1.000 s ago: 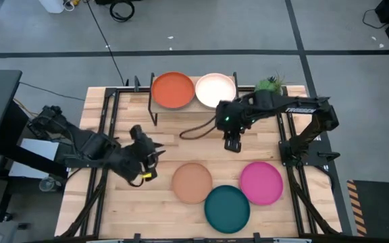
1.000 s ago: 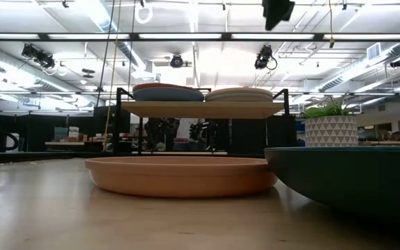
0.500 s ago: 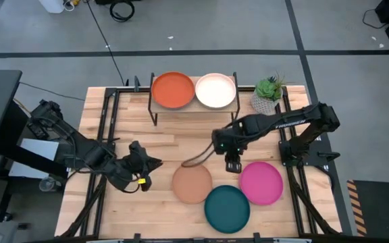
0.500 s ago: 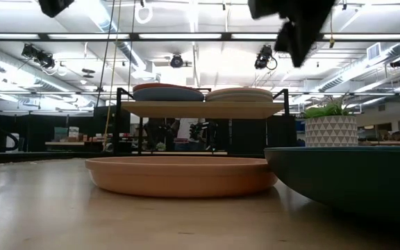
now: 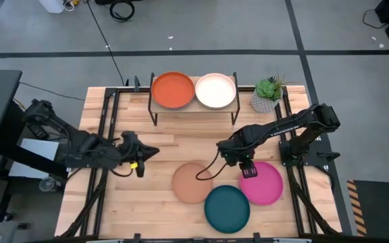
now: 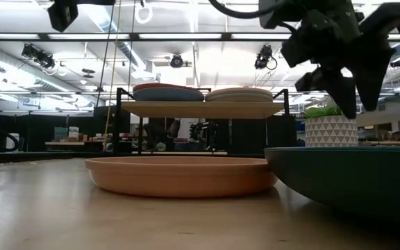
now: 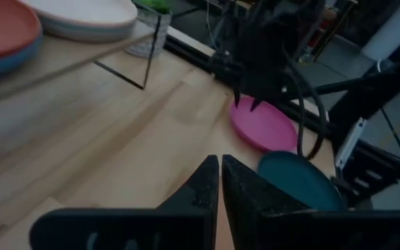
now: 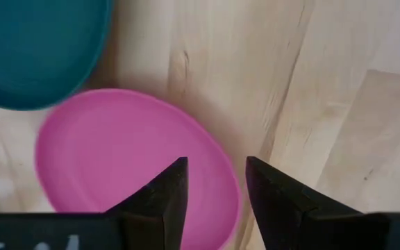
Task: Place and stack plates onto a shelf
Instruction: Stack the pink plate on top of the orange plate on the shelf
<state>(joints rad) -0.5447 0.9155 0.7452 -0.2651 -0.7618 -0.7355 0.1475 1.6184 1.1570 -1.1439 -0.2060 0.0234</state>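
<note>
The shelf point(image 5: 194, 102) stands at the table's far side. On it an orange-red plate point(image 5: 173, 90) lies on a blue plate point(image 6: 169, 95), and beside them a pale plate point(image 5: 215, 90) tops a second stack point(image 6: 240, 94). Near the front edge lie a tan plate point(image 5: 192, 182), a dark teal plate point(image 5: 227, 208) and a magenta plate point(image 5: 263, 183), each flat on the tabletop. My right gripper point(image 5: 247, 169) is open above the magenta plate's point(image 8: 130, 160) left rim, fingers pointing down. My left gripper point(image 5: 144, 154) is shut, above the table left of the tan plate.
A potted plant point(image 5: 267, 93) in a white pot stands right of the shelf. Black rails point(image 5: 105, 135) run along the table's left and right sides. Bare wood point(image 5: 188, 138) lies between the shelf and the three low plates.
My right gripper has travelled from just in front of the shelf toward the table's near edge and a little right, and has come down over the magenta plate's left rim. My left gripper has turned and now points toward the table's right. The plates have stayed put.
</note>
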